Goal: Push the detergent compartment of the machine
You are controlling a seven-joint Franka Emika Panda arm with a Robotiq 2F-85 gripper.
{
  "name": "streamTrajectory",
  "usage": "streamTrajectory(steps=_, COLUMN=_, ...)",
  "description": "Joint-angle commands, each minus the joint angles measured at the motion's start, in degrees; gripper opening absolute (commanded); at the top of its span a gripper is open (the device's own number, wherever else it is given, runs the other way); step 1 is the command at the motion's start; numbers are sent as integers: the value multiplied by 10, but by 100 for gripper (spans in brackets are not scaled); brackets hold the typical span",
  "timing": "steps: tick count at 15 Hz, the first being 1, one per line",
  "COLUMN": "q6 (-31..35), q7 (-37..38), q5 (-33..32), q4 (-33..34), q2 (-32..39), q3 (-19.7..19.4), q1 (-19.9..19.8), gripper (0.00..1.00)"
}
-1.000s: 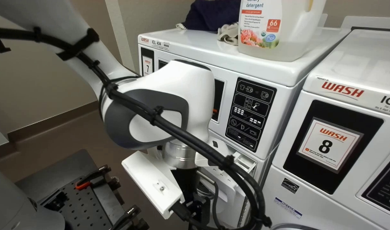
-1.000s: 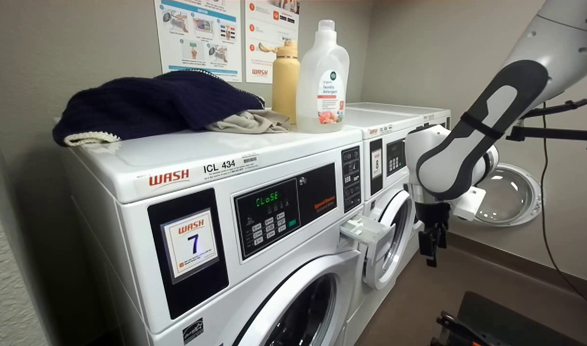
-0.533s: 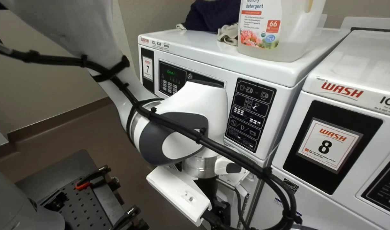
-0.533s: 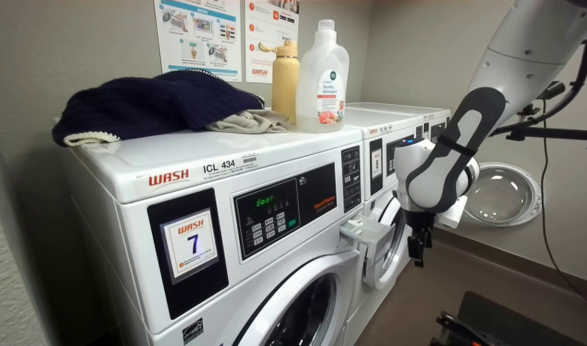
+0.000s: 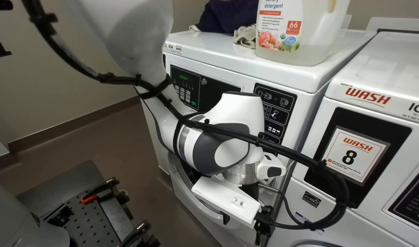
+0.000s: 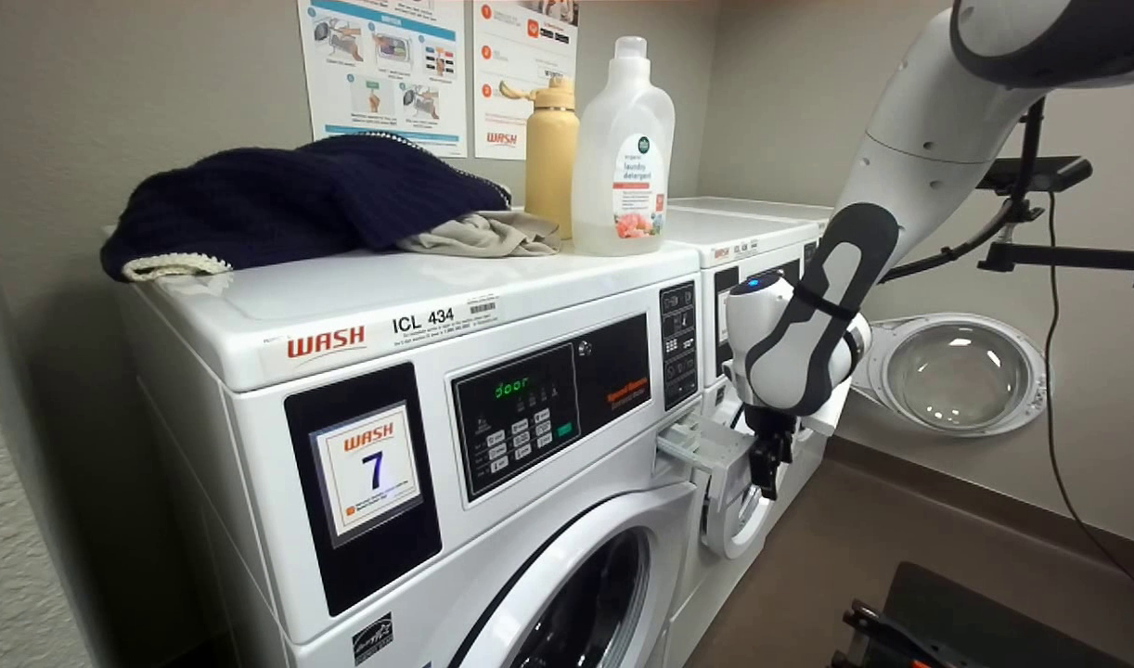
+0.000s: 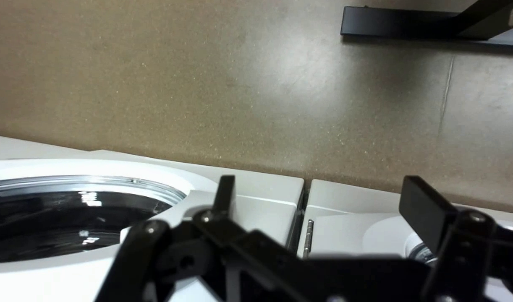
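The machine [image 6: 493,533] is a white front-loading washer with a round dark-glass door and black panels; its front also shows in an exterior view [image 5: 226,68]. The detergent compartment [image 6: 702,443], a white-grey divided drawer, is pulled out at the upper right of its front. In an exterior view it is mostly hidden behind my wrist. My gripper [image 6: 769,478] points down just in front of the drawer's front plate; whether they touch I cannot tell. In the wrist view the gripper [image 7: 319,188] is open and empty, its fingers apart above the gap between two washers.
A neighbouring washer marked 8 [image 5: 305,226] stands close beside the machine. A round glass door [image 6: 966,376] hangs open farther back. A detergent bottle [image 6: 623,158], a yellow bottle [image 6: 551,167] and dark blue cloth [image 6: 316,199] lie on top. A base with clamps [image 5: 89,212] stands in front.
My arm and open gripper have moved towards the drawer, closing most of the gap. The drawer stays pulled out. The machine's display has changed from "CLOSE" to "door".
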Motion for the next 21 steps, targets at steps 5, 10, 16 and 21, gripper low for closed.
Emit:
streamTrajectory(steps=5, q6=70, q7=25, q5=-19, q4=75, q2=70, q3=-22, q1=29, gripper=100)
streamTrajectory(steps=10, q6=129, q7=63, q5=-8, q4=85, q2=94, q3=-55, q1=64, gripper=100)
streamTrajectory(steps=16, q6=226, q7=136, q5=-12, q4=48, q2=80, q3=-144, q1=161, gripper=100)
streamTrajectory(steps=21, q6=355, q7=113, q5=40, q4=-18, q2=113, q3=-307, q1=349, gripper=100)
